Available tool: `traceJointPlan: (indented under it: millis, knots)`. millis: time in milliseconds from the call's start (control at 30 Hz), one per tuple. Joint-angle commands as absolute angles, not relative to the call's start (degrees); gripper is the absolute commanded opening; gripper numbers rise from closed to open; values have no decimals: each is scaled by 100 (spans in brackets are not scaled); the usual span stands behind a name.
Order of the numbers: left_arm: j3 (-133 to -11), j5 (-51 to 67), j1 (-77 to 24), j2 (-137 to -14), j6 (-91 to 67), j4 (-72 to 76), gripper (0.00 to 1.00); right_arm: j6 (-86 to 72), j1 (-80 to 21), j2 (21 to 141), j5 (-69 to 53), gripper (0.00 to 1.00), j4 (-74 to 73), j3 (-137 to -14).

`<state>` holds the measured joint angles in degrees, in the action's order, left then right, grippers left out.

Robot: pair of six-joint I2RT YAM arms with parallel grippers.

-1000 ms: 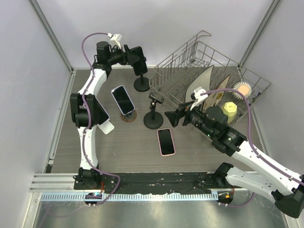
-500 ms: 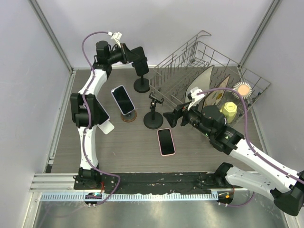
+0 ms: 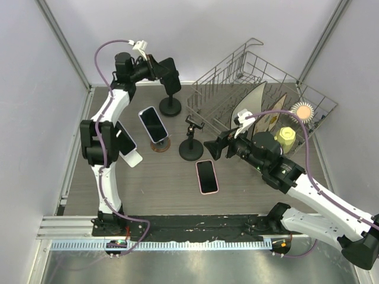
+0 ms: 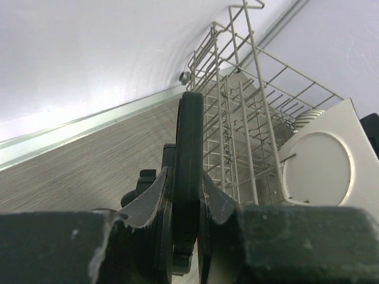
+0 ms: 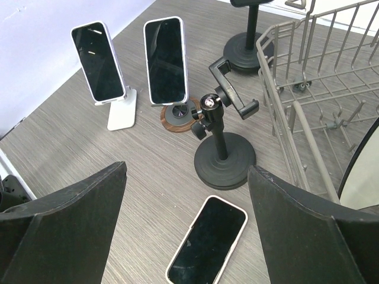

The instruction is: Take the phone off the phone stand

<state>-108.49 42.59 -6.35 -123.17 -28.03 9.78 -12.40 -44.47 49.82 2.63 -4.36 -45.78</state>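
At the back of the table a black phone (image 3: 170, 67) sits on top of a black phone stand (image 3: 170, 106). My left gripper (image 3: 161, 70) is shut on this phone. In the left wrist view the phone (image 4: 189, 130) stands edge-on, and the two jaws of the left gripper (image 4: 185, 173) press on its flat sides. Part of the stand's clamp (image 4: 145, 180) shows just behind. My right gripper (image 3: 215, 148) hovers open above a phone lying flat (image 5: 207, 248) and holds nothing.
An empty black clamp stand (image 3: 190, 144) is mid-table. A phone on a round wooden stand (image 3: 153, 125) and one on a white stand (image 5: 98, 62) are at the left. A wire dish rack (image 3: 260, 83) with a plate (image 3: 251, 103) fills the back right, by a yellow cup (image 3: 287, 138).
The left gripper has shut on the phone on the back stand. The left arm, the phone and the stand have shifted slightly left. The right gripper edged left and stays open.
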Motion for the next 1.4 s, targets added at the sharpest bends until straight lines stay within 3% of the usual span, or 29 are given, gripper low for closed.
traceJointPlan:
  millis: [0,300,700,900,1233,1367]
  knots:
    - [-10811,3938,-615,-11023,-2865,2319,0,-1283,-4456,4781,237,89,-422,-4816]
    - [-10249,3841,-712,-9801,-3164,2435,0,-1362,-4456,4562,316,88,-676,-4869]
    - [-7719,1259,-1845,-6480,-2548,476,0,-1389,-4456,4377,545,88,-975,-4948]
    - [-6497,633,-2601,-5320,-2777,27,0,-1441,-4456,4333,536,88,-1002,-4904]
    - [-4827,150,-3357,-4518,-3462,-158,0,-1415,-4456,4386,589,88,-1011,-4843]
    - [-4448,-552,-3970,-4342,-3665,-27,0,-1406,-4456,4465,563,88,-949,-4808]
